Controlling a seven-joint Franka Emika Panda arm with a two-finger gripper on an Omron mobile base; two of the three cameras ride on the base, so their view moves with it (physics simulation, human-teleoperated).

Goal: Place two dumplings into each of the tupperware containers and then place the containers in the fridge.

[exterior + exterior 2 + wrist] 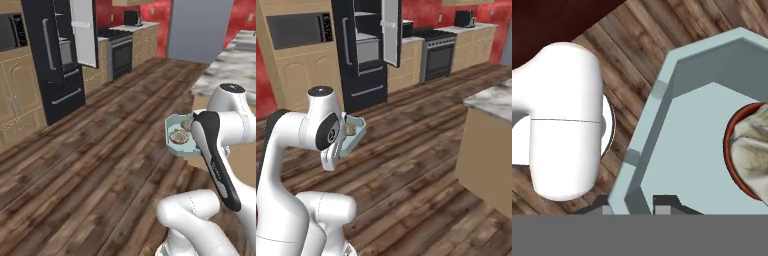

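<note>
While I carry it over the wood floor [90,165], my claw [645,204] is pinched tight on the rim of one container [176,148], fingertips straddling the wall at a cut corner. The tray sits up at chest height beside my forearm, well apart from the fridge [55,65], whose upper door stands open across the room. Two dumplings [178,135] sit inside; from the right base view I make out one, and the tray looks tilted there. Handling read: thin opaque plastic, light, probably a bit flexy, and a one-edge grip means the far end is cantilevered. The wall is smooth, so the pinch could slip or let the tray pivot if I swing fast. The dumplings are loose, rounded and likely soft, so they will roll or slide to the low side before they break. The low walls give little margin against spill. My hold point is fine for a short haul: wall between the pads, near a corner where the plastic is stiffest. I'd keep the wrist level, accelerate gently, and slide the tray flat onto a grey shelf [367,36] before letting go. The second container I cannot place from here.
</note>
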